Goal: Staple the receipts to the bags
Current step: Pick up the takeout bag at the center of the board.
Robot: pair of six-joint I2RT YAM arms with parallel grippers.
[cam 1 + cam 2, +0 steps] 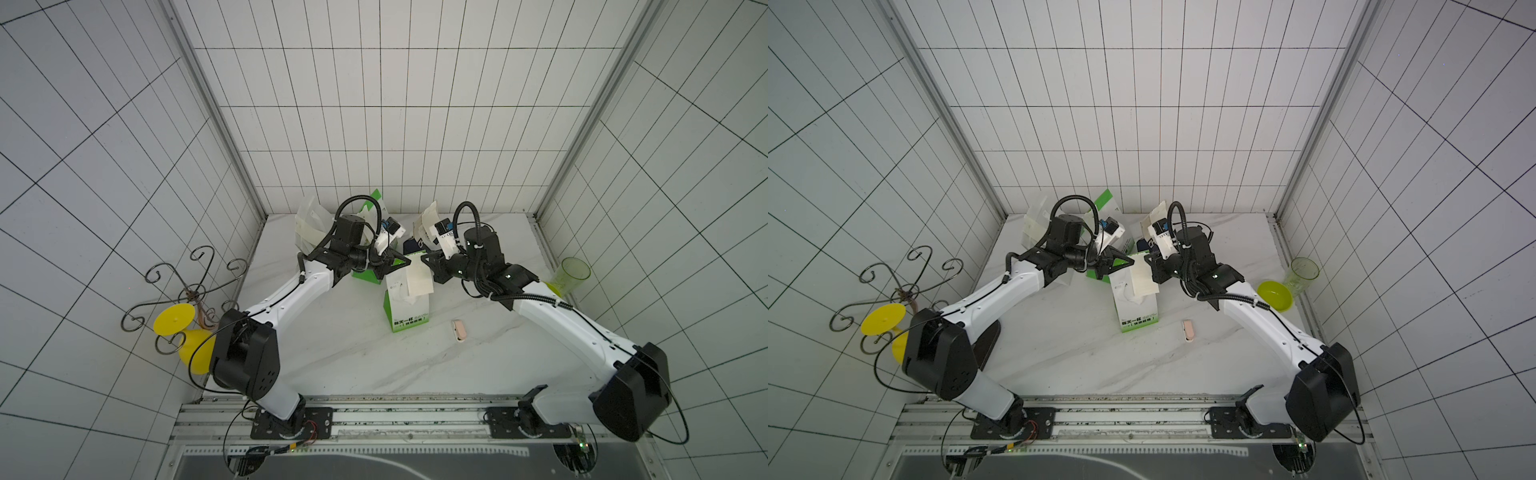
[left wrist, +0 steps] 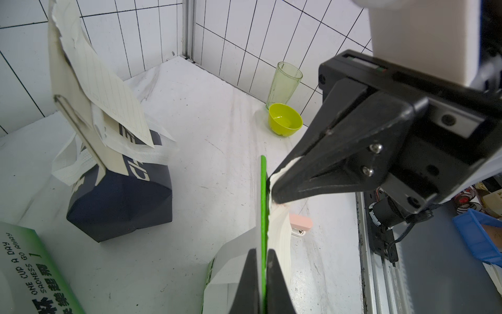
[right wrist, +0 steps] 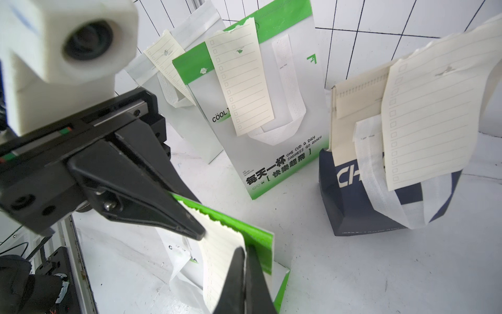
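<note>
Clamping a receipt (image 3: 217, 244) against the "每天一杯" bag (image 1: 409, 313), left fingers (image 3: 197, 231) and right fingers (image 2: 277, 187) both pinch closed.

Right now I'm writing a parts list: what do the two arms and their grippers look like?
The left arm and right arm have white links, black joint housings and black corrugated cables. The left gripper and right gripper have black, pointed triangular fingers and a white camera housing.
</note>
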